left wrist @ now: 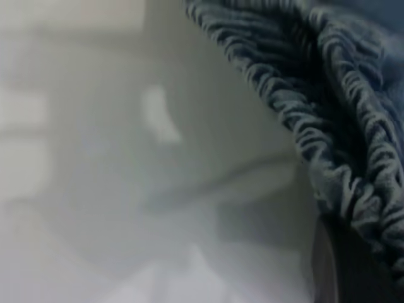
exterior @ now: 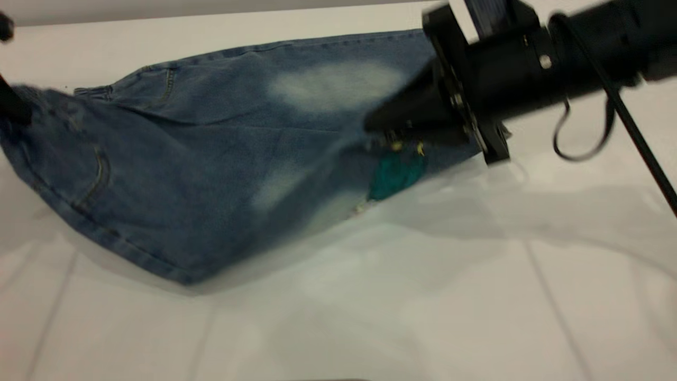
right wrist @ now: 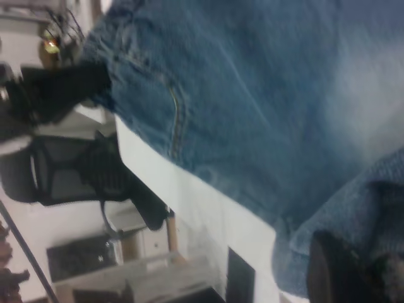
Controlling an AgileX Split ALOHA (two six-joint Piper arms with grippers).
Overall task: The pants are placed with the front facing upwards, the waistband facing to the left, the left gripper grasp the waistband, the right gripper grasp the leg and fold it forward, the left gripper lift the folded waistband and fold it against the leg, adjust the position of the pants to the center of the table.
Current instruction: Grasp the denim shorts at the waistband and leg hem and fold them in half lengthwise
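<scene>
The right end effector point(exterior: 378, 124), black and blocky on a thick black arm with a looping cable, had its fingers pinched on the denim of a leg of the pants point(exterior: 211, 159), holding that fabric lifted over the other leg. In the right wrist view a dark fingertip point(right wrist: 331, 268) sat pressed against a bunched fold of cloth, so the grip was tight on the fabric.

The left end effector point(exterior: 13, 108) showed only as a dark shape at the waistband point(exterior: 31, 106) end of the pants, at the far side from the right end effector. In the left wrist view the waistband point(left wrist: 328, 126) ran down the right side of the frame beside a dark fingertip point(left wrist: 347, 265), the ruffles touching it. It appeared to be holding the band, though how far its fingers stood apart could not be told.

The pants were blue denim, soft and draped, with pale faded ovals on the legs, tan stitching along the seams and pocket curves, and a teal and yellow print just below the right end effector. The waistband was a gathered elastic strip, tightly ribbed. The pants hung partly raised between the two end effectors, sagging in the middle down to the desk point(exterior: 370, 296), which was smooth, flat and white.
</scene>
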